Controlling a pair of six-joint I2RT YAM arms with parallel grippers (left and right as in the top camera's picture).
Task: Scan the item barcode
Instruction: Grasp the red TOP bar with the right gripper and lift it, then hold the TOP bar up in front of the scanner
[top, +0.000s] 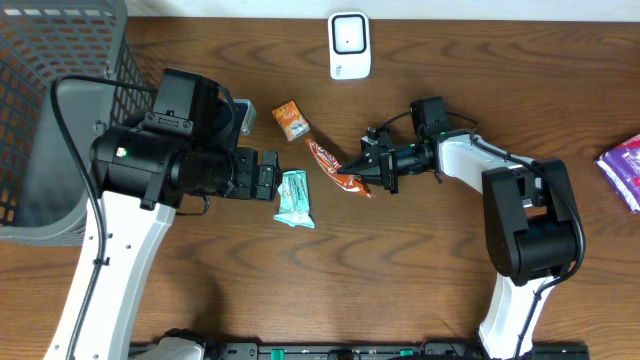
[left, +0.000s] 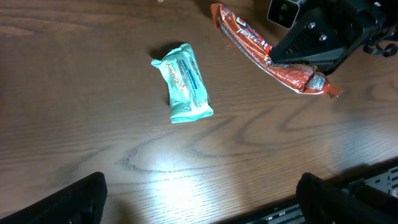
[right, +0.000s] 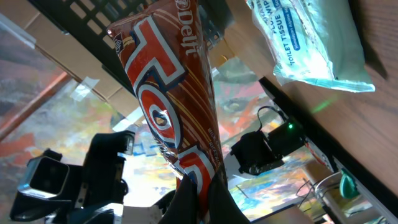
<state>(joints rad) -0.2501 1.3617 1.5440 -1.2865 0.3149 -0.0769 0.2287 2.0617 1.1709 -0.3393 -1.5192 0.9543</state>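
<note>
A long red-orange snack bar (top: 330, 165) is held up above the table's middle, and my right gripper (top: 362, 172) is shut on its middle. The right wrist view shows the bar (right: 168, 93) rising from between the closed fingers of that gripper (right: 202, 199). In the left wrist view the bar (left: 249, 43) is at top right. My left gripper (left: 199, 199) is open and holds nothing; it hangs above bare wood beside a teal tissue pack (top: 294, 198) (left: 183, 83). A white scanner (top: 349, 45) stands at the back edge.
A grey mesh basket (top: 50, 110) fills the far left. A small orange packet (top: 291, 120) lies behind the teal pack. A purple pack (top: 625, 170) lies at the right edge.
</note>
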